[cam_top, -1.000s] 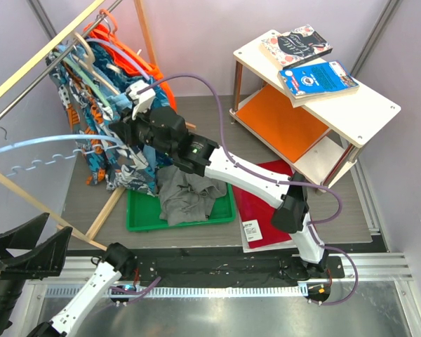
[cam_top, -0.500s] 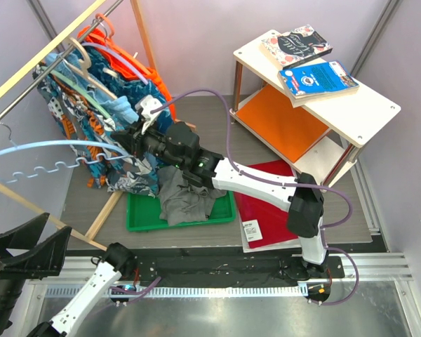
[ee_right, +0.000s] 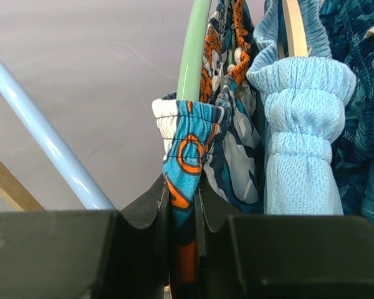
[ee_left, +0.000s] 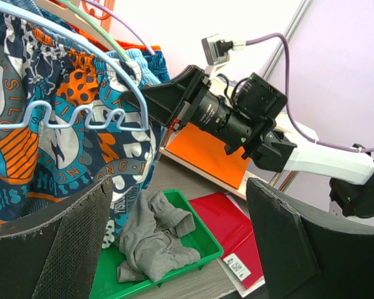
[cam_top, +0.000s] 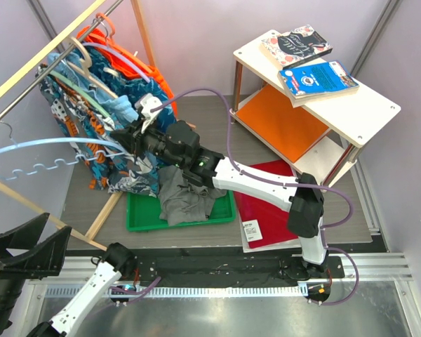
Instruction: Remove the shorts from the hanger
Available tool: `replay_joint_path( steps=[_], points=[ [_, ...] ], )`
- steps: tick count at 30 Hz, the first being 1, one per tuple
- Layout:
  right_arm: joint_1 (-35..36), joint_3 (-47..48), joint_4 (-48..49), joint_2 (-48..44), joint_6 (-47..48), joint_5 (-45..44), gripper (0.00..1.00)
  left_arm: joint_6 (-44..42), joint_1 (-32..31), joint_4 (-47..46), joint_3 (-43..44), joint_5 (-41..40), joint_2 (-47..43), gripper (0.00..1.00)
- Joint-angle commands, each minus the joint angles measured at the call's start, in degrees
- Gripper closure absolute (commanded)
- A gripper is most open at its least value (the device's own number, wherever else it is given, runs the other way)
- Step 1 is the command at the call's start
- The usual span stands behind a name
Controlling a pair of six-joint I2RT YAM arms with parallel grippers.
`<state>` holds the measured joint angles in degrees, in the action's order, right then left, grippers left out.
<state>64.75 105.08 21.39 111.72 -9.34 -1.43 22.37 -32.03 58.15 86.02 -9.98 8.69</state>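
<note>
Gripper of the left arm [cam_top: 55, 228] sits at the lower left of the overhead view, its fingers spread wide with nothing between them. Further right, in the upper left, the floral shorts [cam_top: 130, 181] hang among the hangers on the wooden rack [cam_top: 42, 56] — the right gripper [ee_right: 182, 193] is pinched tight on a fold of their waistband, just beside a green hanger [ee_right: 193, 43]. At centre the grey shorts [cam_top: 182, 200] lie crumpled in the green tray [cam_top: 137, 223], with a red folder [cam_top: 259, 217] just to the right.
</note>
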Motion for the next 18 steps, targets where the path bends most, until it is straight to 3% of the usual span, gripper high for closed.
replay_joint_path(
  steps=[1,2,3,4,10,15,18],
  points=[
    [0.2,9.0,-13.4,-1.7,2.0,2.8,0.94,0.5,-0.3,0.0,-0.2,-0.5,0.0,0.14],
    [0.2,10.3,-16.2,-1.2,2.0,3.2,0.87,0.6,-0.4,-0.1,-0.6,-0.5,-0.2,0.14],
    [0.4,11.7,-18.4,-0.7,1.8,3.4,0.73,0.6,-0.4,-0.2,-0.8,-0.5,-0.2,0.14],
    [0.4,12.1,-21.0,-0.3,1.0,3.1,0.69,0.6,-0.5,-0.3,-1.1,-0.6,-0.3,0.14],
    [0.4,16.0,-28.7,1.2,0.9,3.4,0.57,1.1,-0.9,-1.2,-2.8,-0.6,-0.9,0.14],
    [0.5,31.5,-38.1,8.9,2.1,2.1,0.44,1.2,-1.0,-0.9,-2.1,-0.7,-0.8,0.14],
    [0.5,35.4,-39.8,10.9,1.9,1.7,0.37,1.1,-1.0,-0.6,-1.7,-1.1,-0.8,0.14]
  ],
)
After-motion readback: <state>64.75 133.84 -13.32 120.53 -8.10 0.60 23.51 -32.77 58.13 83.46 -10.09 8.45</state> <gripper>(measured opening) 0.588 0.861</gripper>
